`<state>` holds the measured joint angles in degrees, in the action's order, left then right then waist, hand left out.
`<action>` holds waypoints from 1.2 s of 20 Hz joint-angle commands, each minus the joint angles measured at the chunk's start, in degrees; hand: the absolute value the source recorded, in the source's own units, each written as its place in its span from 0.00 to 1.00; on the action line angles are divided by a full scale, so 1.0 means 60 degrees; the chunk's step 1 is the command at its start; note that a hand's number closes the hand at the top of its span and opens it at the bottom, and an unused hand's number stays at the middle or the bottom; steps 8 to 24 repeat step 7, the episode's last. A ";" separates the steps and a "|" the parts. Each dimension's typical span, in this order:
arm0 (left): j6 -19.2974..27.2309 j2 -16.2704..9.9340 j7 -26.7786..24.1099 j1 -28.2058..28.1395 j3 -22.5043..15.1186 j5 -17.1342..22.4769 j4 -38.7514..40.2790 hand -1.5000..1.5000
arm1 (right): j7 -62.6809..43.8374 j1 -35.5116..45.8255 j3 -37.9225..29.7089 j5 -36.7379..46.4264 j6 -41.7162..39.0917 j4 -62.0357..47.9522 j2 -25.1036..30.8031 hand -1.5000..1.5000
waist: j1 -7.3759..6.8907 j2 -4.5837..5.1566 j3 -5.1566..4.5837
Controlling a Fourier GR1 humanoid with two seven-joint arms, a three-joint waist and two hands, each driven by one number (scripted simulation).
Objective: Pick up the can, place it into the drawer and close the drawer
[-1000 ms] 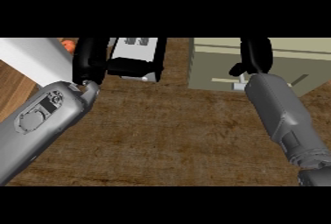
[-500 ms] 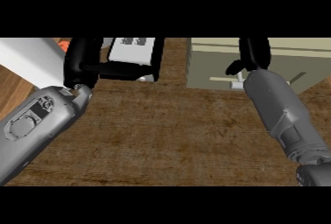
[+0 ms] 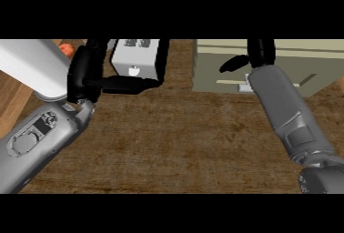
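Note:
No can shows clearly in the head view. A beige drawer unit (image 3: 302,63) fills the upper right, with a pale handle strip (image 3: 232,83) on its near face. My right hand (image 3: 259,51) rises over that unit. Its fingers run straight up to the picture's upper edge and its thumb sticks out to the left. My left hand (image 3: 86,73) stands at the upper left beside a grey-white box-shaped appliance (image 3: 134,61). The left fingers point up and the thumb stretches right along the appliance's near side. Neither hand visibly holds anything.
A large white rounded object (image 3: 30,61) lies at the far left with a small orange thing (image 3: 65,48) behind it. Brown counter top (image 3: 181,145) spreads between my two grey forearms. A lighter wooden strip (image 3: 13,102) runs along the left.
My left forearm has shifted a little down, and its thumb still reaches about as far along the appliance. The right arm has shifted a little left.

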<state>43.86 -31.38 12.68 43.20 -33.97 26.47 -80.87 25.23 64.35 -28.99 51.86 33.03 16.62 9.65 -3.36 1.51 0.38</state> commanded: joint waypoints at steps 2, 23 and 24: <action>0.0085 -0.0052 -0.0066 -0.0211 0.0198 -0.0093 0.0076 0.00 | 0.0584 0.0590 -0.1514 -0.1989 -0.0892 0.0388 -0.0618 0.00 | 0.0080 -0.0103 -0.0026; -0.0194 -0.0247 -0.0318 -0.0965 0.0413 -0.0144 -0.0377 0.00 | 0.0687 0.0832 -0.1637 -0.2168 -0.0973 0.0166 -0.0486 0.00 | -0.0001 -0.0087 -0.0052; -0.0194 -0.0247 -0.0318 -0.0965 0.0413 -0.0144 -0.0377 0.00 | 0.0687 0.0832 -0.1637 -0.2168 -0.0973 0.0166 -0.0486 0.00 | -0.0001 -0.0087 -0.0052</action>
